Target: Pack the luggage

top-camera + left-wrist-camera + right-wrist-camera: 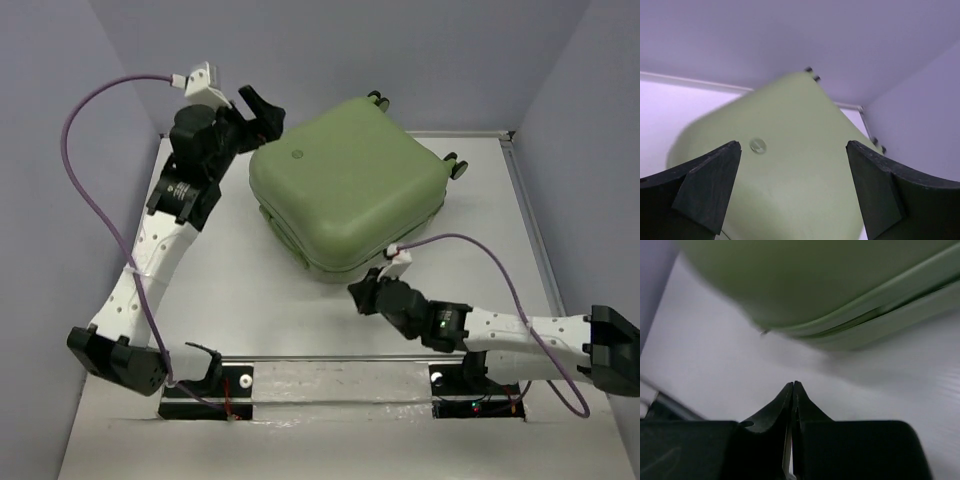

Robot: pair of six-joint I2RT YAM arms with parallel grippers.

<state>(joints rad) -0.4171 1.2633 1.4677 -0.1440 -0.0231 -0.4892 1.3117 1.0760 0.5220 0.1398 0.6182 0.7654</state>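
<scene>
The luggage point(345, 185) is a light-green hard-shell suitcase lying closed on the white table, its wheels point(458, 166) at the far right. Its round logo point(296, 154) faces up. My left gripper point(262, 112) is open and empty, raised beside the case's far left corner; in the left wrist view the lid point(795, 170) and logo point(757, 146) show between the spread fingers point(710, 185). My right gripper point(358, 296) is shut and empty, low over the table just in front of the case's near corner; in the right wrist view the case's seam point(865, 320) lies beyond the closed fingertips point(793, 386).
Grey walls enclose the table point(230, 290) at the back and both sides. A metal rail point(340, 375) with the arm bases runs along the near edge. Purple cables point(90, 170) loop off both arms.
</scene>
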